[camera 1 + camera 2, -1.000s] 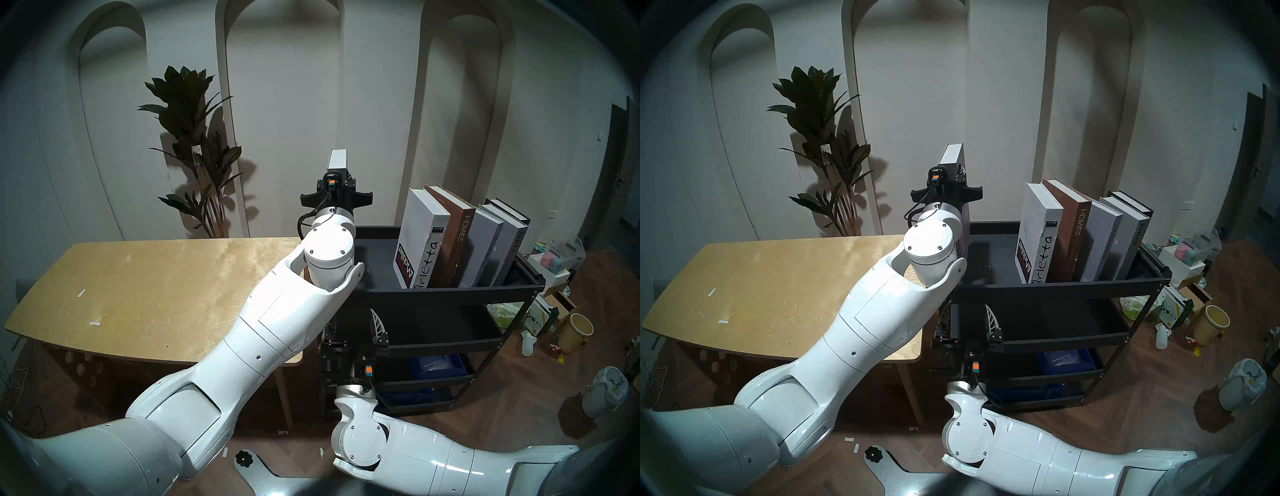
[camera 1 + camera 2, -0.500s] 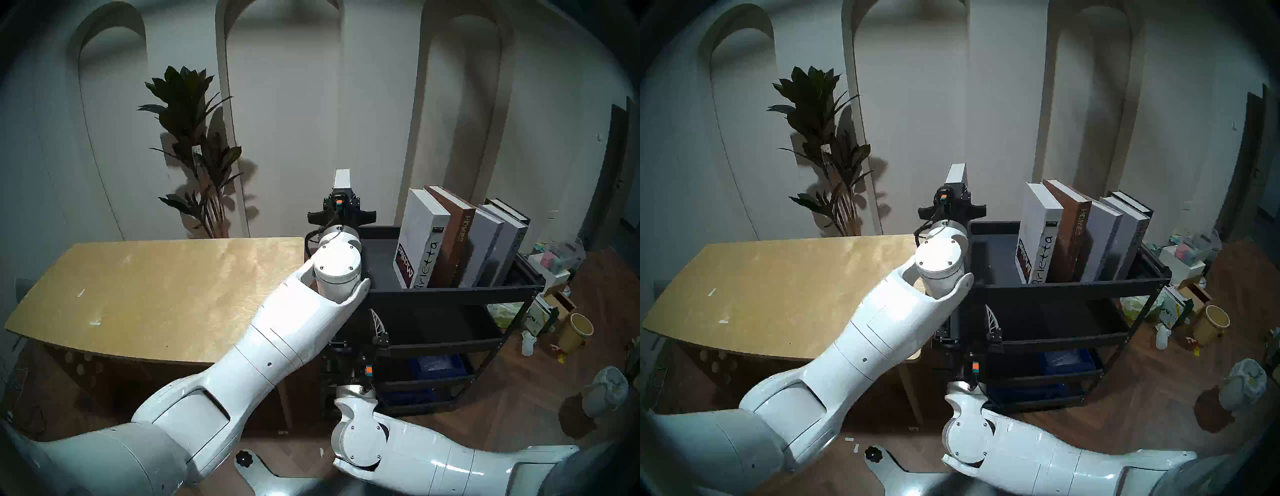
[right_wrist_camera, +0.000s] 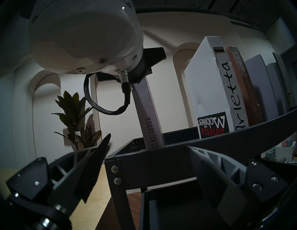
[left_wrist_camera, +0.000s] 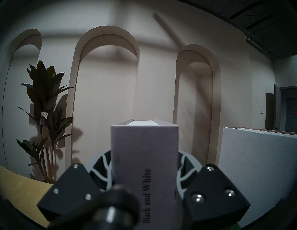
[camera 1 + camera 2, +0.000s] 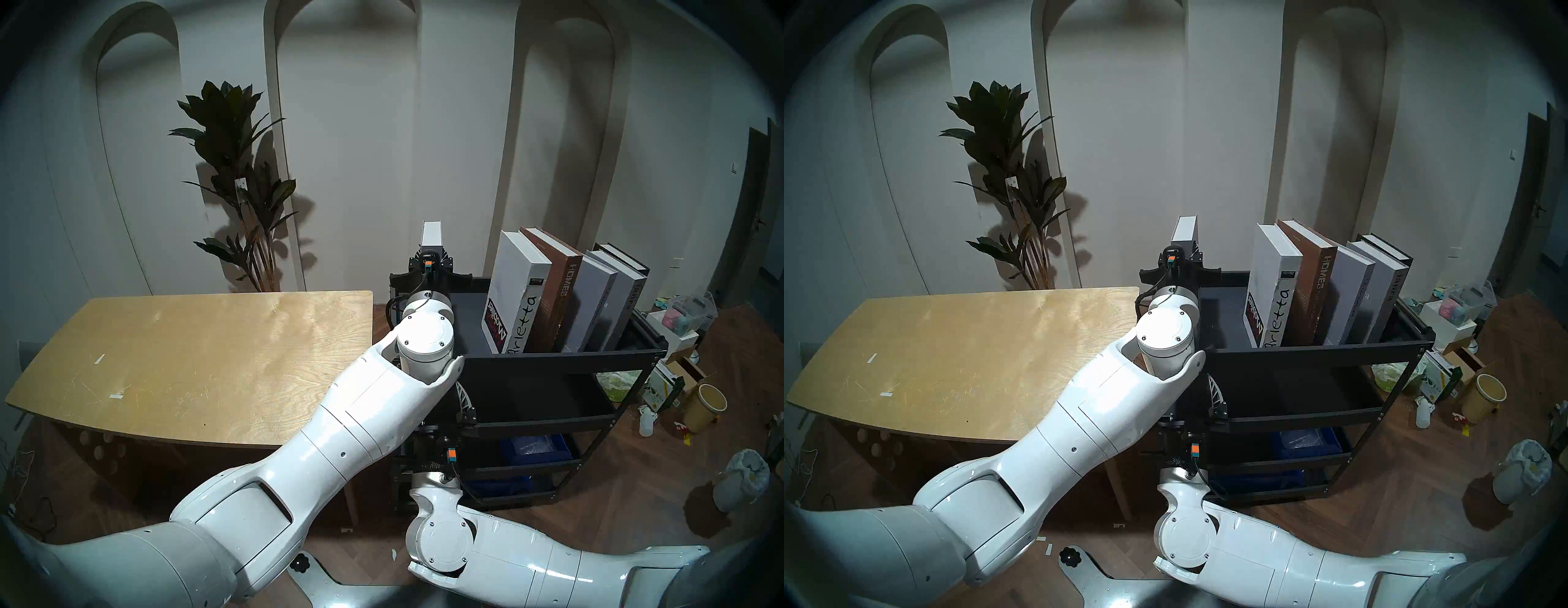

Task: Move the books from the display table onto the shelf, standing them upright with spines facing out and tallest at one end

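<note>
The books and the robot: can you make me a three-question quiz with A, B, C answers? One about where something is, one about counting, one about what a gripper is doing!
1. Where is the white Arletta book?
A) on the wooden table
B) on the black shelf's top level
C) on the floor

2. How many books stand on the shelf together, not counting the held one?
A) two
B) five
C) eight

3. What is the left gripper doing?
A) gripping the grey Special Issue book
B) hanging open
C) pushing the plant

Answers:
1 B, it stands inside the rimmed top tray.
2 B, five tops show side by side.
3 A, both fingers press the book's covers.
</note>
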`<act>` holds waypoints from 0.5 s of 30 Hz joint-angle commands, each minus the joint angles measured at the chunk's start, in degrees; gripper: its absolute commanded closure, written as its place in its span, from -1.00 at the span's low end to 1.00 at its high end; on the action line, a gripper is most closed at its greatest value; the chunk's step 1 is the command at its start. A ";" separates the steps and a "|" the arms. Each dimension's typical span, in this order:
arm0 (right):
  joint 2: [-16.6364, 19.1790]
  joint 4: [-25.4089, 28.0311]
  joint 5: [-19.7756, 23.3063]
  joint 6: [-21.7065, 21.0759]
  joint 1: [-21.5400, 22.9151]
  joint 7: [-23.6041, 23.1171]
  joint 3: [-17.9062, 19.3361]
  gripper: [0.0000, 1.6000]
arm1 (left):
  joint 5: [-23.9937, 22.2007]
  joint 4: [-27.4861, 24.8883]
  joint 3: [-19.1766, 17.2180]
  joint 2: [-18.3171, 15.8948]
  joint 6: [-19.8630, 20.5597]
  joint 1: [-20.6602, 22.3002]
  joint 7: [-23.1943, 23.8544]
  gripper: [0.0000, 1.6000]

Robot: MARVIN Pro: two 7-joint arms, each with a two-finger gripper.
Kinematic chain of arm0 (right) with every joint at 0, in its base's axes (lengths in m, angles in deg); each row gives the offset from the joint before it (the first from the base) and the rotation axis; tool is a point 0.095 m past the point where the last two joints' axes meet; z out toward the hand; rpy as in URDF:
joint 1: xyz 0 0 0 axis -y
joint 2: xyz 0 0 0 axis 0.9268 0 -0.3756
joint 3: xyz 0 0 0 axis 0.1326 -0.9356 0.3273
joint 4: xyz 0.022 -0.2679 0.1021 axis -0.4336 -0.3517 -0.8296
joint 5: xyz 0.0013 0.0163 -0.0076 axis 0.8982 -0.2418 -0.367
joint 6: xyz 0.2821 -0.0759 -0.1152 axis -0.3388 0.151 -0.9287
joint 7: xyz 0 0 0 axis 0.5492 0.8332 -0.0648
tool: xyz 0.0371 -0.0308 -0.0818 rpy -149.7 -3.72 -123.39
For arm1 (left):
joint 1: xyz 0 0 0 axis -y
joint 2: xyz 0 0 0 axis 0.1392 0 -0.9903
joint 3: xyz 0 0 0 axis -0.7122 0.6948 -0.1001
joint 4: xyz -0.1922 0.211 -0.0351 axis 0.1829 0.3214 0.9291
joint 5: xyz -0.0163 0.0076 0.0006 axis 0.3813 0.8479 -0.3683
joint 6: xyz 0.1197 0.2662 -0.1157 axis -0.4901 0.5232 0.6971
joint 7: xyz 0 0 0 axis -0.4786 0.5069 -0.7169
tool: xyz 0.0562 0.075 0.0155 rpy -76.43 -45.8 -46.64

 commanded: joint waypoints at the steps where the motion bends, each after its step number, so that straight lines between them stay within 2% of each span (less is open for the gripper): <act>1: -0.16 0.89 -0.26 0.15 0.06 0.18 0.09 -1.00 | 0.19 -1.86 -0.27 0.38 -1.29 1.23 0.57 0.46; 5: -0.16 0.90 -0.27 0.15 0.06 0.19 0.10 -1.00 | 0.35 -2.52 0.04 0.10 -1.38 0.74 1.03 0.27; 12: -0.16 0.91 -0.28 0.15 0.05 0.19 0.10 -1.00 | 0.69 -2.98 0.75 0.06 -1.55 -0.13 1.43 0.32; 15: -0.16 0.91 -0.28 0.14 0.05 0.19 0.10 -1.00 | 0.84 -3.02 1.11 0.16 -1.69 -0.38 1.38 0.27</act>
